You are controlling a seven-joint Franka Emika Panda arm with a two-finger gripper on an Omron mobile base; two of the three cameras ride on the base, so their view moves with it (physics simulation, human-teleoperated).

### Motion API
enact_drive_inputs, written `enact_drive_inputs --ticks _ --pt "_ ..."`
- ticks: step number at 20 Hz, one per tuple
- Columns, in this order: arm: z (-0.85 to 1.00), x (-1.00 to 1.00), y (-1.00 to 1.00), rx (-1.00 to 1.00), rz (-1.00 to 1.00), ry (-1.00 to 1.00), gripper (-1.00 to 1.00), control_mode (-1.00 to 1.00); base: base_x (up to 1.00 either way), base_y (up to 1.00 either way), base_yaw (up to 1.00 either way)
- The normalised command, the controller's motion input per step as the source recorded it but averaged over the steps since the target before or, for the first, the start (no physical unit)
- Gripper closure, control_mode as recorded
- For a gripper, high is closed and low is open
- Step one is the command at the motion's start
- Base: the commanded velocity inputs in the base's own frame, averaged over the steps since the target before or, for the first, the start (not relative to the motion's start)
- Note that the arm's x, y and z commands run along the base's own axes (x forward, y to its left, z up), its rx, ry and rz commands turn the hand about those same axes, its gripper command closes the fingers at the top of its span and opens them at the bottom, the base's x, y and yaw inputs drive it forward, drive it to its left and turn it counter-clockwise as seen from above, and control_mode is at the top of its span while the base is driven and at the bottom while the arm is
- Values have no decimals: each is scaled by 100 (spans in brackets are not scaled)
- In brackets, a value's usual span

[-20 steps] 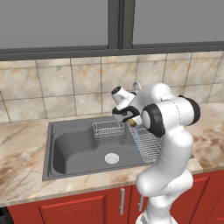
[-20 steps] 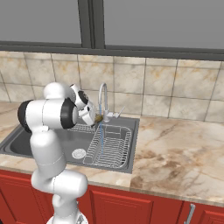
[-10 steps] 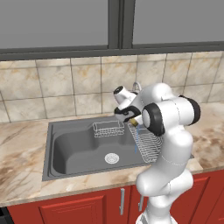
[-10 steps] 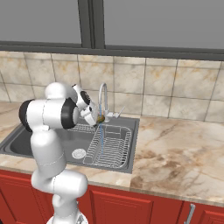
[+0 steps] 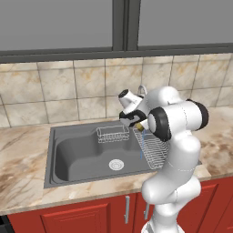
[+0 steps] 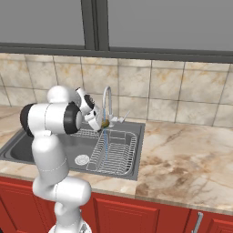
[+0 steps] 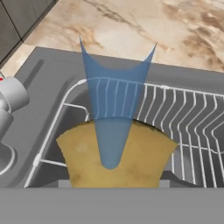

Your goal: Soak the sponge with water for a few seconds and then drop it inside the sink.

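Gripping the sponge (image 7: 118,155) between closed jaws, under the water (image 7: 113,109), above the sink (image 5: 82,152).

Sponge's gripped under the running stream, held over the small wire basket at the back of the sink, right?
Not quite. The sponge is gripped and under the water, but the hand view shows the wire dish rack beneath it, not the small wire basket. In the left base view the basket sits further left in the sink, away from the gripper.
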Motion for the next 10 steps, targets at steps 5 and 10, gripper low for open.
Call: enact_drive_inputs --ticks 5,10 --pt "0 -5 21 0 0 0 100 -100 0 0 0" --pt "8 -14 48 0 3 0 100 -100 0 0 0"
